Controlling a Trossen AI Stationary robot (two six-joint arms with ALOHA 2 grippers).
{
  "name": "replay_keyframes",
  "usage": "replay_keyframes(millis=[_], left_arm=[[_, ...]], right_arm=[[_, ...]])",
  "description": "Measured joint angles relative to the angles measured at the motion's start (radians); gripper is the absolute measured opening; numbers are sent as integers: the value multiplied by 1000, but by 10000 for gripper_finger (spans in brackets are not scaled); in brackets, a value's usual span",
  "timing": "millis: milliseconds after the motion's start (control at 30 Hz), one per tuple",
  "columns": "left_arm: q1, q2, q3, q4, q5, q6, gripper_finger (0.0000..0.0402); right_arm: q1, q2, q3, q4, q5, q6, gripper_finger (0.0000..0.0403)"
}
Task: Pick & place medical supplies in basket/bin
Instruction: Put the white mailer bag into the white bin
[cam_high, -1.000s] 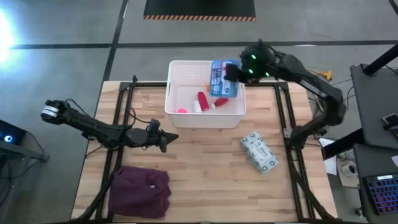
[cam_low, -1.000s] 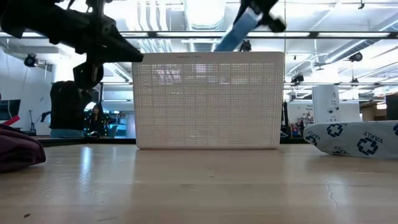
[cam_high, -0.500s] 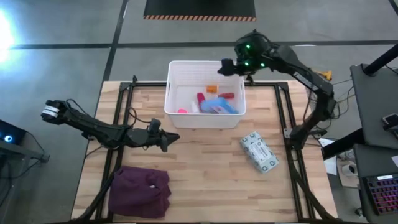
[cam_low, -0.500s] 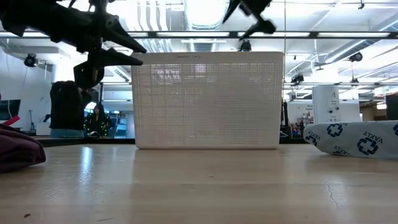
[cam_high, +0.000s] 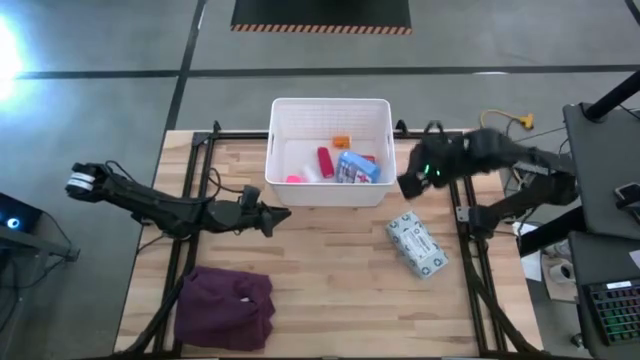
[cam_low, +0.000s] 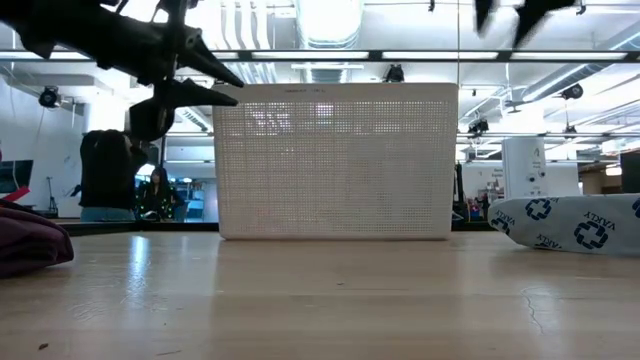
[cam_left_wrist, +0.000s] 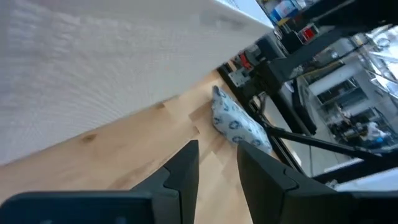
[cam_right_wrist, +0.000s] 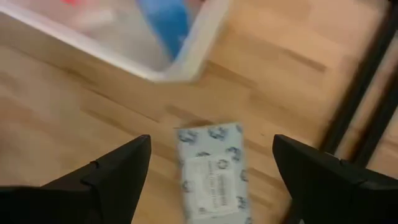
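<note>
The white slotted basket (cam_high: 330, 110) stands at the table's far middle. Inside it lie the blue first-aid box (cam_high: 357, 167), a red bottle (cam_high: 323, 160), a small orange piece (cam_high: 342, 142) and a pink piece (cam_high: 292, 178). The pale patterned packet (cam_high: 417, 243) lies flat on the table, near and right of the basket. My right gripper (cam_high: 408, 186) hovers open between the basket's right near corner and the packet (cam_right_wrist: 211, 168). My left gripper (cam_high: 277, 214) waits open, near and left of the basket (cam_left_wrist: 93, 74).
A maroon cloth (cam_high: 225, 307) lies bunched at the table's near left. Black frame rails (cam_high: 452, 180) run along the table's left and right sides. Bare wood lies between the cloth, the basket and the packet.
My right gripper has let go of the blue box above the basket's far right corner, and the box has dropped into the basket. The gripper has then swung toward the near right, past the basket's right wall, toward the packet. My left gripper has opened a little.
</note>
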Motion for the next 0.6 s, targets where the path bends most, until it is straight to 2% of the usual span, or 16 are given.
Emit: replay_keyframes(millis=[100, 233, 333, 433, 600], left_arm=[[2, 48, 22, 0, 39, 0, 93], [15, 168, 83, -1, 172, -3, 93], [16, 276, 158, -4, 222, -3, 93], [16, 360, 243, -4, 269, 13, 93], [9, 450, 379, -81, 295, 91, 93]], right_arm=[[124, -24, -170, 63, 3, 120, 327], [203, -13, -355, 67, -124, 302, 326], [227, -6, -485, 99, -193, 358, 317], [251, -40, -596, 161, -245, 433, 270], [263, -108, -738, 233, -198, 621, 130]])
